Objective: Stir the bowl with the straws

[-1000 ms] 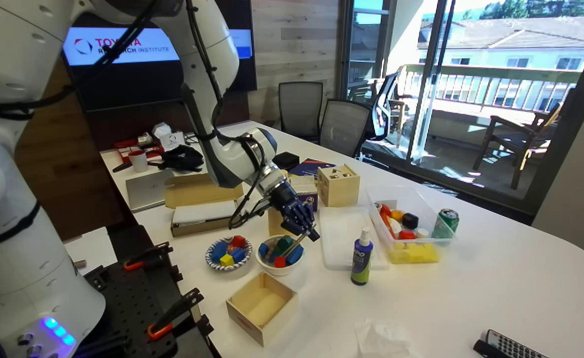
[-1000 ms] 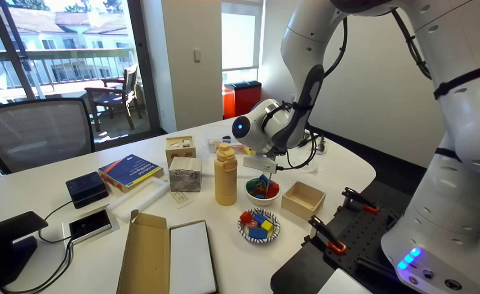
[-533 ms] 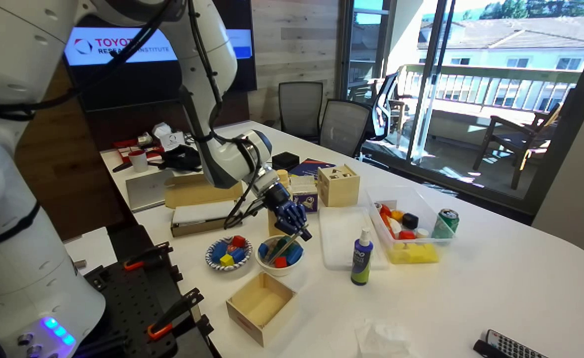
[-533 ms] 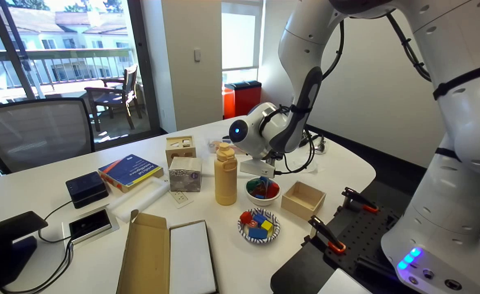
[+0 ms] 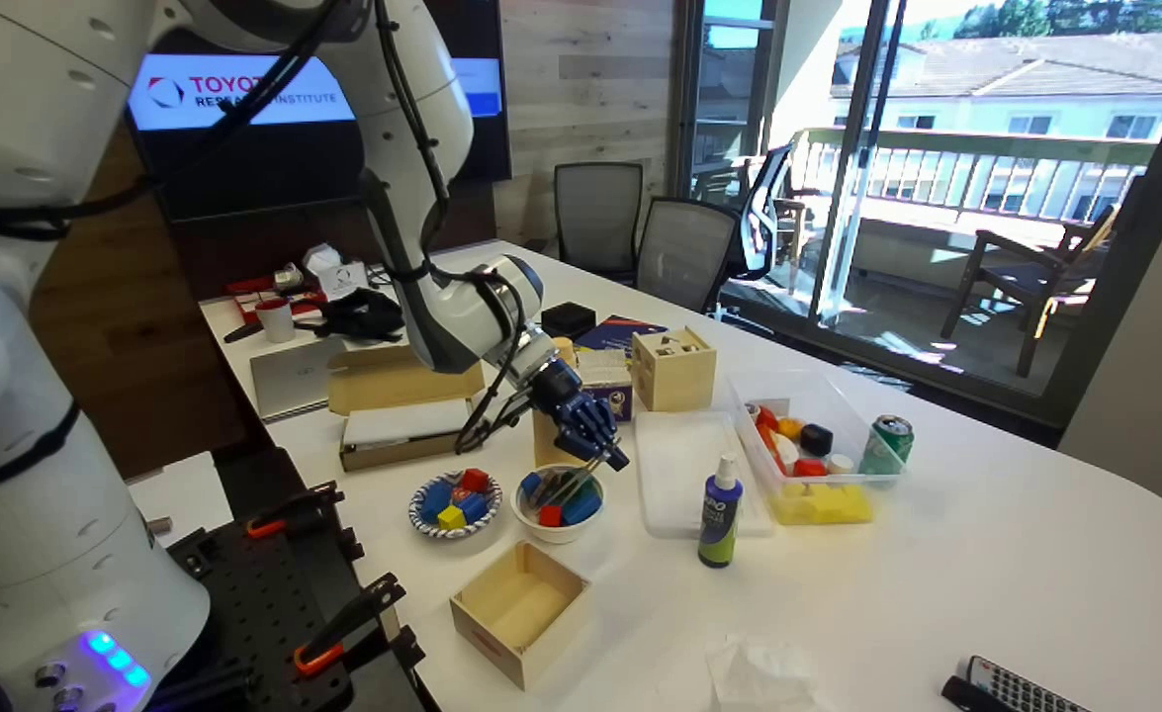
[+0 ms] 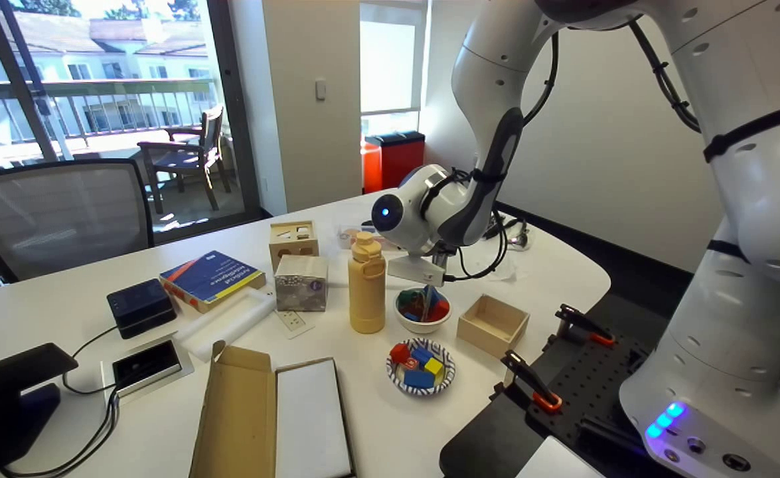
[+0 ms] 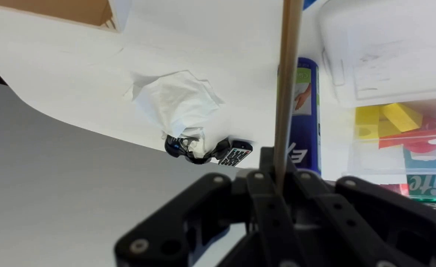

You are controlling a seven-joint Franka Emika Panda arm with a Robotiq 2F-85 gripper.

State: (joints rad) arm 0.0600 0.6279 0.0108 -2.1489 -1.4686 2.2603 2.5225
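Observation:
The bowl (image 5: 563, 535) is white and holds blue, green and red blocks; it also shows in an exterior view (image 6: 423, 328). My gripper (image 5: 616, 459) is above its rim, tilted, and shut on the thin tan straws (image 5: 578, 480). The straws slant down into the bowl among the blocks, and their lower ends are hidden there. In the wrist view the straws (image 7: 288, 74) run up from between the closed fingertips (image 7: 278, 161), and the bowl is out of view. In an exterior view the straws (image 6: 425, 302) stand in the bowl, with the fingers mostly hidden behind the wrist camera.
A patterned blue-and-white bowl (image 5: 420, 514) with blocks stands beside the white bowl. An open wooden box (image 5: 541, 643), a spray bottle (image 5: 719, 514), a yellow flask (image 6: 367, 292) and a clear lid (image 5: 694, 475) stand or lie around it. A clear bin (image 5: 862, 396) is farther off.
My gripper has moved a little at about the same height with the straws. The straws spread more, the blocks in the white bowl have shifted, and the bowl has slid slightly.

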